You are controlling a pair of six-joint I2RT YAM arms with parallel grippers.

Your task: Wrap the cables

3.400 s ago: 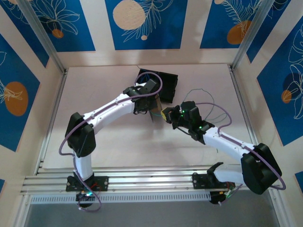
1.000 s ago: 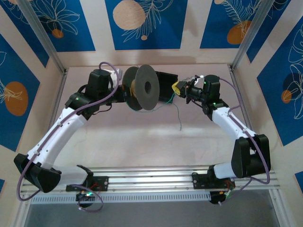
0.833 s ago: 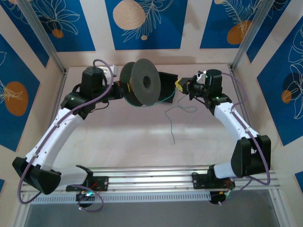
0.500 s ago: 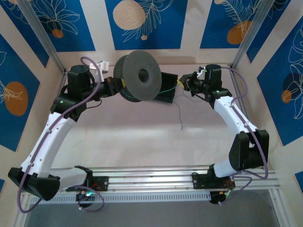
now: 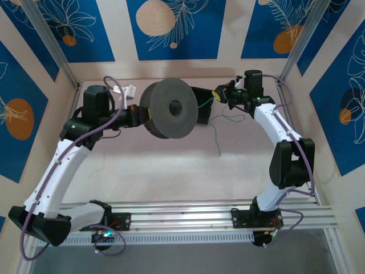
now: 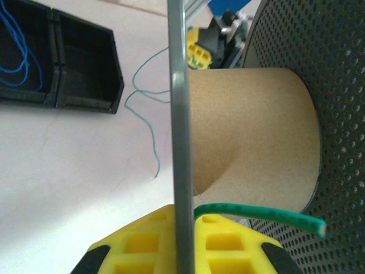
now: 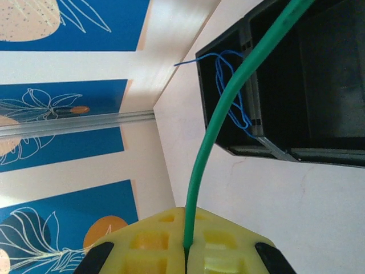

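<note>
In the black tray (image 7: 336, 68) lies a blue cable (image 7: 246, 121).

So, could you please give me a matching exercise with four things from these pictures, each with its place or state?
Things:
1. spool
2. green cable
3. blue cable
4. black tray

Places or states:
A. lying inside the black tray
B. flange clamped in the left claw
C. standing on the table
D. pinched in the right claw

Pairs: 1-B, 2-D, 3-A, 4-C
</note>
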